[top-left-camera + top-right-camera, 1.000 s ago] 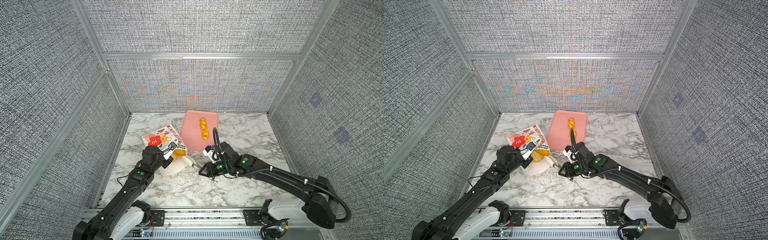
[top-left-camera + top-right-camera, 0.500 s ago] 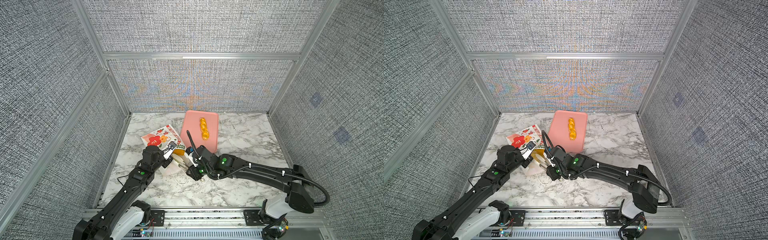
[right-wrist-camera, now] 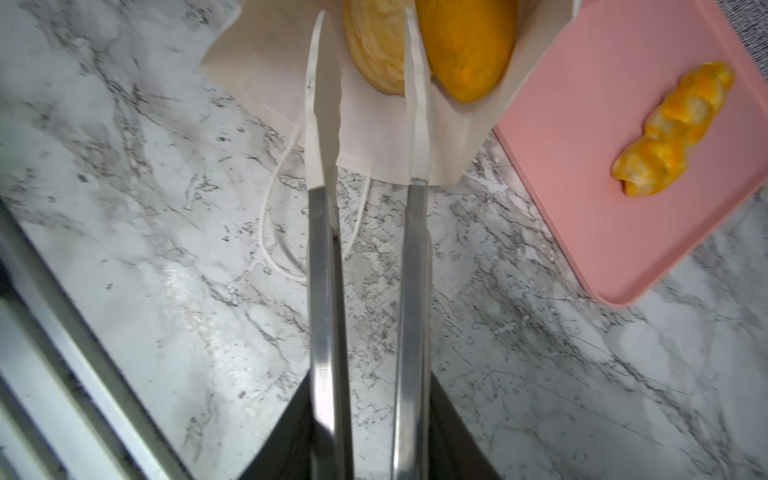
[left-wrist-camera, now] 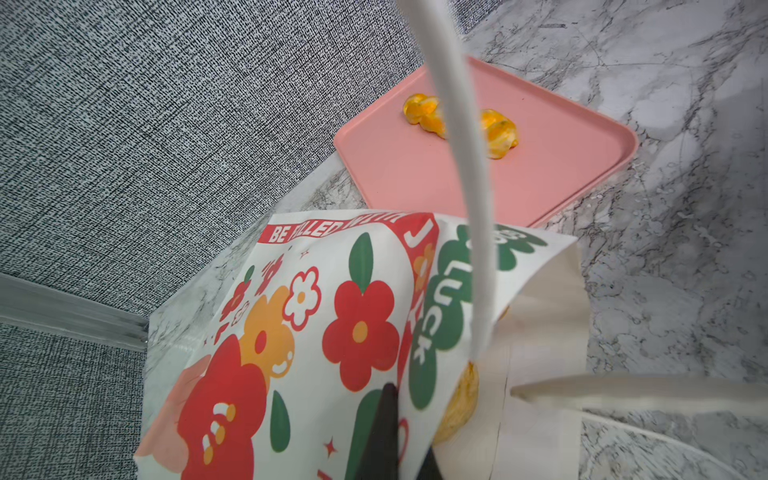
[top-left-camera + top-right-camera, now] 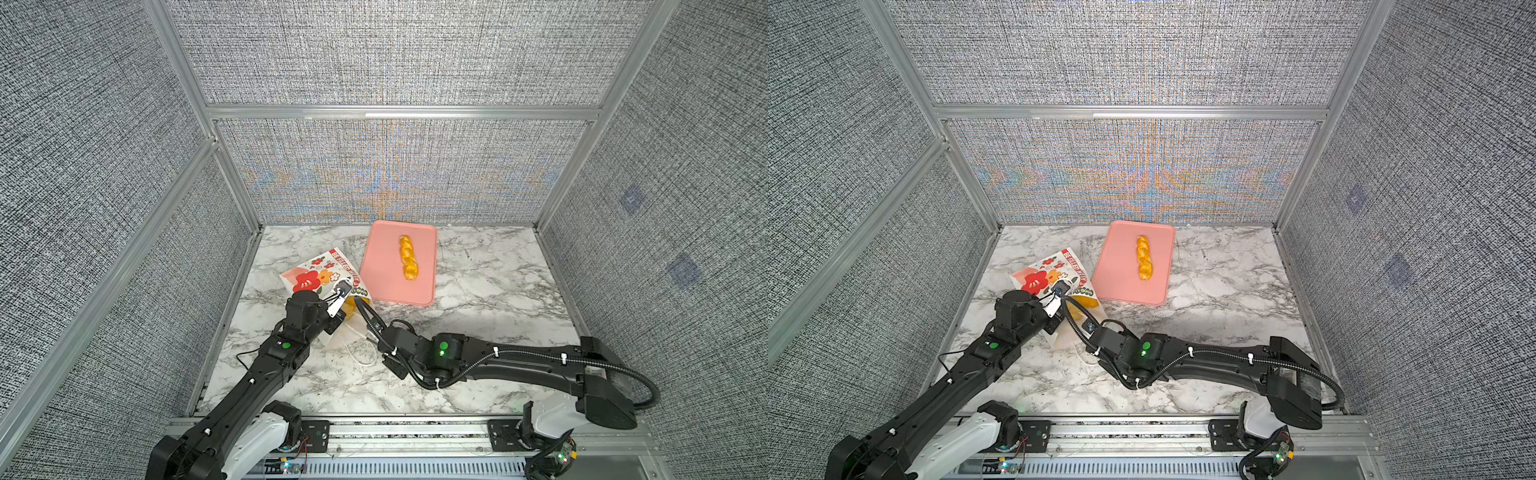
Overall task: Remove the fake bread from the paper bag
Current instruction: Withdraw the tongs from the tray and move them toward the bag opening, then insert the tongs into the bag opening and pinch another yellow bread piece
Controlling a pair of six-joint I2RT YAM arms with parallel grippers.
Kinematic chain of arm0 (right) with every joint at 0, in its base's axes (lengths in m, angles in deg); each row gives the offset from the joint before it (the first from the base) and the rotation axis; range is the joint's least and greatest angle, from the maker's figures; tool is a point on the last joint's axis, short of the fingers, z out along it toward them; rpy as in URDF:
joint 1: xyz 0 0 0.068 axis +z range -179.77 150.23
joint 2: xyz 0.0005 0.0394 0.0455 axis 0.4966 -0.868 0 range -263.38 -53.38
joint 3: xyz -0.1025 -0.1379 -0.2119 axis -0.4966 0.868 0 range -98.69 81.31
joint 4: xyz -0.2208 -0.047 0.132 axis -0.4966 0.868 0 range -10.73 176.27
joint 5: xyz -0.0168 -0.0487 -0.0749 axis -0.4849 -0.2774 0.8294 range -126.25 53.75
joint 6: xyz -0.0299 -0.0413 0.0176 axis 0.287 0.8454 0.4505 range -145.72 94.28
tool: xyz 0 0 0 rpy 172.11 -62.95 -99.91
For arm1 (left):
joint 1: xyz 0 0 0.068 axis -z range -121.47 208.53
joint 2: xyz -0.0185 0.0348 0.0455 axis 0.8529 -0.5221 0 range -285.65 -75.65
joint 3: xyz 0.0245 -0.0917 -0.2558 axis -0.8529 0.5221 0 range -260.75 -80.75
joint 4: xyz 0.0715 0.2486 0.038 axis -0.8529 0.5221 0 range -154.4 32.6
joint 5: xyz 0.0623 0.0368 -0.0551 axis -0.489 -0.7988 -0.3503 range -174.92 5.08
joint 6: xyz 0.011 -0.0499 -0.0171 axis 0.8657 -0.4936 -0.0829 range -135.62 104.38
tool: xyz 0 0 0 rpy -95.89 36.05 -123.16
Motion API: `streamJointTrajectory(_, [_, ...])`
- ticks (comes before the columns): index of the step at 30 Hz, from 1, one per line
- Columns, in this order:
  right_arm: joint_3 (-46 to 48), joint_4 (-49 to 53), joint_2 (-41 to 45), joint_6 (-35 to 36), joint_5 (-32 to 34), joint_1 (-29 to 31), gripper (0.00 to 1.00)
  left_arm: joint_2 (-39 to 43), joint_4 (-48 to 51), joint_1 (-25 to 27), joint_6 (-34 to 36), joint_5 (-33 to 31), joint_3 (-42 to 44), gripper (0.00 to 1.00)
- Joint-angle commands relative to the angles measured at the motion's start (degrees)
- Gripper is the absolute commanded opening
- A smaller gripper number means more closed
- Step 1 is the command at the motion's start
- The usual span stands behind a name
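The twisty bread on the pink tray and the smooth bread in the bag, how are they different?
The twisty bread is braided and bumpy; the smooth bread is plain and rounded. The twisty bread lies out on the tray; the smooth bread sits inside the bag's open mouth. The twisty bread lies alone; the smooth bread is beside a ridged roll. Both are shiny golden-yellow.

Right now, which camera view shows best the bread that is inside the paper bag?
The right wrist view: a ridged roll and a smooth orange loaf lie in the paper bag mouth. The left wrist view shows one edge; both top views show an orange glimpse.
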Motion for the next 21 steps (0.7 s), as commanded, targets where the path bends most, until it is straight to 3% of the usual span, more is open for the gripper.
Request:
streamJointTrajectory(1, [1.83, -6.19, 0.41, 5.15, 5.33, 0.22, 0.37, -0.12, -0.45, -0.13, -0.93, -0.53, -0.33, 0.00])
streamJointTrajectory(13, [3.16, -13.31, -5.19, 10.56, 6.15, 0.33, 0.40, -2.98, 2.65, -0.20, -3.15, 0.84, -4.23, 0.00])
streamJointTrajectory(21, [3.58, -17.20, -8.44, 15.11, 13.37, 1.28, 0.40, -4.08, 4.53, -0.38, -2.80, 1.10, -6.50, 0.00])
